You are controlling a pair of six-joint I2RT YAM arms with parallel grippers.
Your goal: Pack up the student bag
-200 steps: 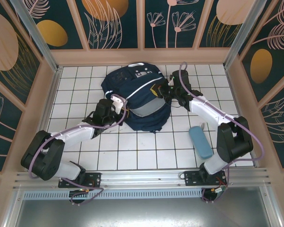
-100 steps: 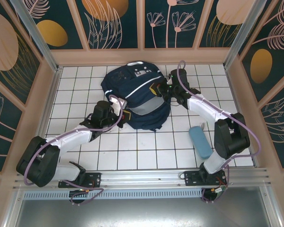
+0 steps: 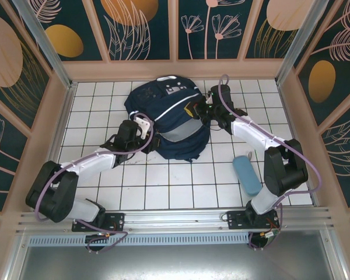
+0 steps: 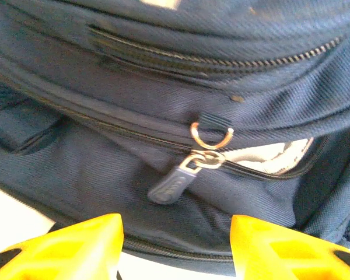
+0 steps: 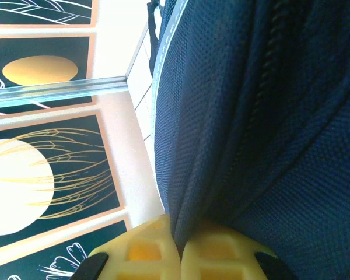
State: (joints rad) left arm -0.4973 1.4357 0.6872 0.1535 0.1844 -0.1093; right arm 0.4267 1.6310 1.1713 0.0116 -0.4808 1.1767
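The student bag [image 3: 169,116], a large navy backpack with a white stripe, lies on the white tiled floor at the back middle. My left gripper [image 3: 146,129] is at its left side. In the left wrist view that gripper [image 4: 176,248] stands open with its yellow fingers [image 4: 76,245] wide apart and nothing between them. Just ahead of them a navy zipper pull [image 4: 174,184] hangs on the bag [image 4: 134,128], under a metal ring [image 4: 212,135]. Pale lining [image 4: 274,158] shows beside the slider. My right gripper [image 3: 196,109] is shut [image 5: 181,248] on a fold of the bag's fabric [image 5: 268,116].
A light blue pencil case [image 3: 247,175] lies on the tiles to the front right, beside the right arm. Patterned walls [image 3: 175,29] with an aluminium frame close in the floor at the back and on both sides.
My left gripper's jaws have opened at the bag's left side, and that wrist has shifted slightly toward the back. The right gripper keeps its hold on the fabric, almost unmoved.
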